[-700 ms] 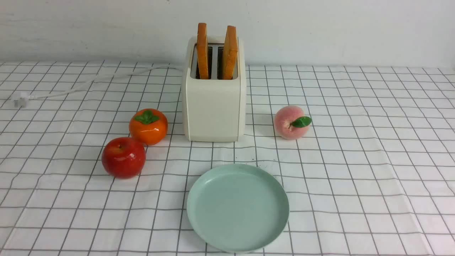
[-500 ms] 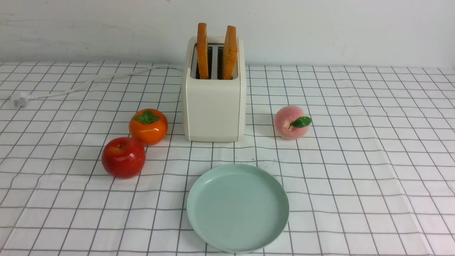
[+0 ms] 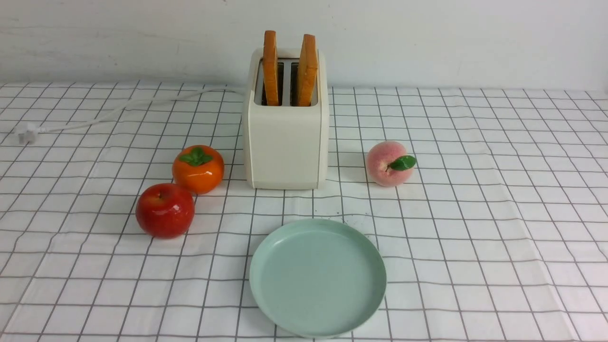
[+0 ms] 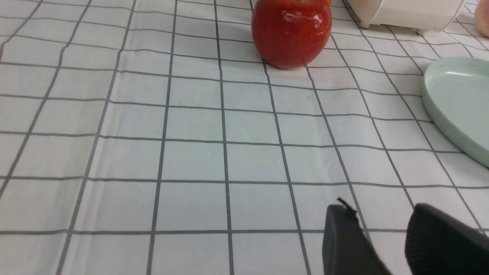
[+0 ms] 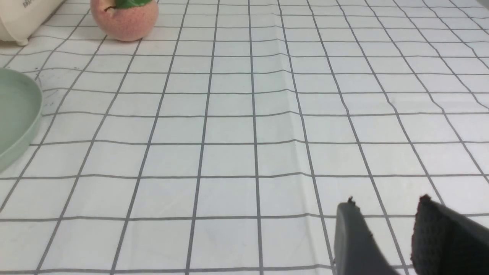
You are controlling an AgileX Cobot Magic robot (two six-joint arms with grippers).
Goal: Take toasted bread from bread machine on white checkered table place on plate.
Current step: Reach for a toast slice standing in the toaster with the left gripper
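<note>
Sticking up out of the slots are both slices of toasted bread, flat and golden-tan with darker orange-brown crusts. They stand on edge side by side, top halves clear of the boxy cream-white two-slot bread machine. That sits about midway along the far edge of the white checkered table, whose cloth is a bit wrinkled with a thin dark-grey grid. Its white cord trails off toward the far left corner and ends in a loose white plug lying on the cloth.

The round pale mint-green plate is at the middle of the near edge, straight in front of the bread machine with a strip of cloth between them.

Fruit-wise, a shiny orange persimmon with a green leafy top sits just beside the bread machine on its left-edge side. A glossy red apple sits just beside that, closer to the near edge. A fuzzy pink peach with a green leaf sits near the bread machine on the right-edge side.

The left gripper hangs low over the cloth, dark fingers parted with bare grid showing between them, gripping nothing. Same deal for the right gripper: fingers apart, nothing held.
</note>
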